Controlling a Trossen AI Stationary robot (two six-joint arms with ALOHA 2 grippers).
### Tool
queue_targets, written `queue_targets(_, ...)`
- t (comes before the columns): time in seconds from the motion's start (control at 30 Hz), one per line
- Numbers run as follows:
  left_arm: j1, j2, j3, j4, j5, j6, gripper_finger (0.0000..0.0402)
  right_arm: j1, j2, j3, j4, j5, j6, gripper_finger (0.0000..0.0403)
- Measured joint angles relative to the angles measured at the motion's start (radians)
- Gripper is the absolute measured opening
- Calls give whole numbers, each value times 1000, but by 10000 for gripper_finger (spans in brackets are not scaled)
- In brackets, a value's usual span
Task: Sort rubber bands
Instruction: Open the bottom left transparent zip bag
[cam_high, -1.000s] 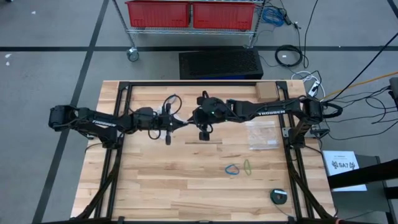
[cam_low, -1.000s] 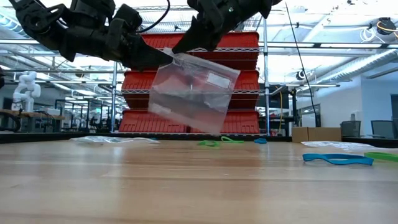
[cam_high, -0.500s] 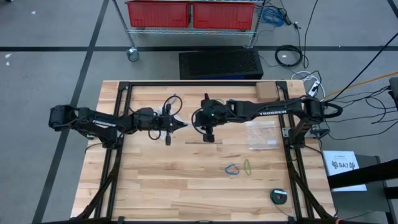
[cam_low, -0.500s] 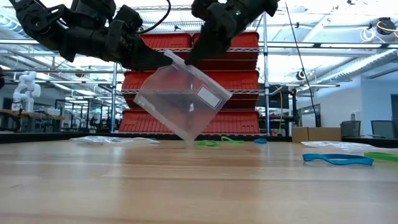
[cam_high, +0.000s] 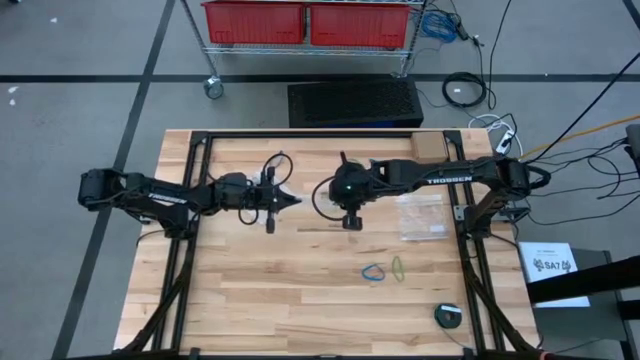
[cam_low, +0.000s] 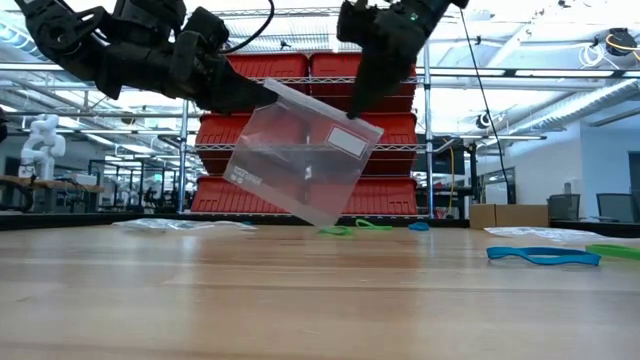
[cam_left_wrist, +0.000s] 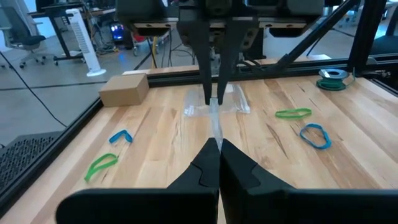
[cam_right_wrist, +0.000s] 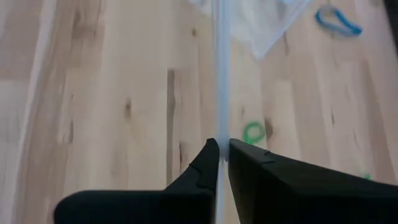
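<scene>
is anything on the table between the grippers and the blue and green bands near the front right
Nothing visible on the wood. But both the left gripper and right gripper are shut on a clear bag held above the table, so neither is free to reach the blue band or green band.

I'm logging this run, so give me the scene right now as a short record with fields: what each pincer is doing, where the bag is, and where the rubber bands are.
left pincer: shut on clear plastic bag, at one top corner
right pincer: shut on the bag's top edge
clear plastic bag: held above the table, tilted
rubber bands: blue and green lying on the table, others farther off
spare bags: flat on the table
</scene>
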Motion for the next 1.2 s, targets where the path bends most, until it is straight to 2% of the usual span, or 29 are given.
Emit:
queue_targets(0.1, 0, 0, 0, -1, 0, 0, 1, 0, 0, 0, -47, 1, 18, 8)
queue_targets(0.27, 0, 0, 0, -2, 0, 0, 1, 2, 0, 0, -132, 68, 59, 8)
queue_targets(0.47, 0, 0, 0, -4, 0, 0, 1, 11, -1, 1, -156, 71, 110, 13)
queue_targets(0.7, 0, -2, 0, -23, 0, 0, 1, 30, 0, -1, -141, 81, 131, 77)
queue_targets(0.83, 0, -2, 0, -25, 0, 0, 1, 32, 0, 35, -149, 122, 119, 121)
queue_targets(0.97, 0, -2, 0, -26, 0, 0, 1, 32, -18, 90, -133, 178, 84, 143)
queue_targets(1.07, 0, -2, 0, -28, 0, 0, 1, 31, -19, 93, -35, 155, 28, 131)
queue_targets(1.2, 0, -2, 0, -26, 0, 3, 1, 32, 25, 86, 42, 127, -34, 67)
